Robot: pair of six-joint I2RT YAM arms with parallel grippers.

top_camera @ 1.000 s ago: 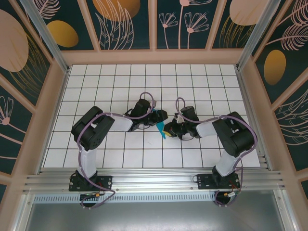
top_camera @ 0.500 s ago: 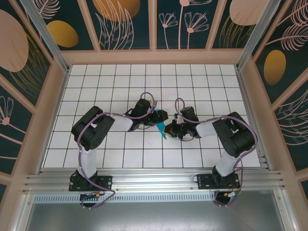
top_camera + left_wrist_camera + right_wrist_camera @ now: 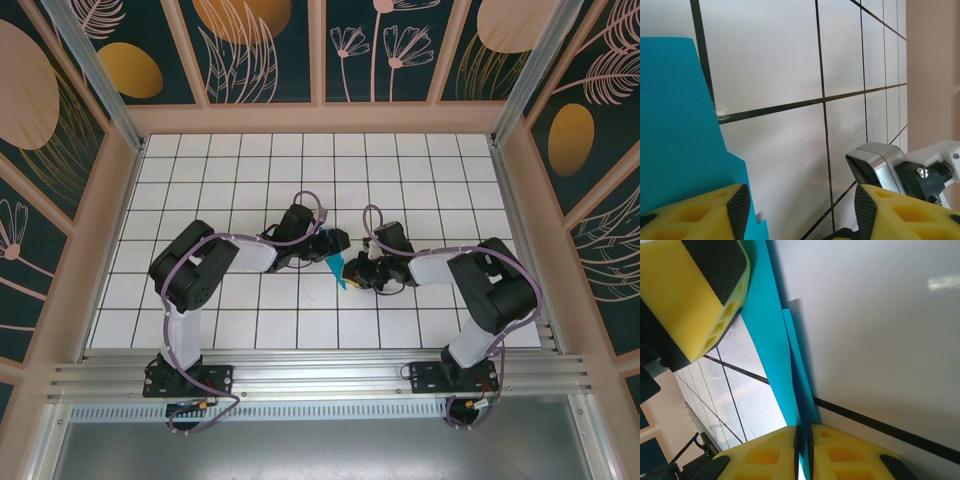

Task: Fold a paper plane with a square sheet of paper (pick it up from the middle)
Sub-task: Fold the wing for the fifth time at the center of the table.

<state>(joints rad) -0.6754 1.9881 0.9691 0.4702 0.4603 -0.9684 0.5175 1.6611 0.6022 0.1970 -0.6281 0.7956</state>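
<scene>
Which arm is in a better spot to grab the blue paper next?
Probably left. The left jaws stand open with the blue paper beside one finger, while the right jaws are pinched shut on it.

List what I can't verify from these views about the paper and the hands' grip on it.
1. Top external: the teal paper is too small to show its fold stage.
2. Left wrist: the paper is cut off by the left edge and passes behind a yellow finger of the open left hand, so contact cannot be told.
3. Right wrist: the paper vanishes between the fingers of the shut right hand, hiding how deep the grip is.
</scene>
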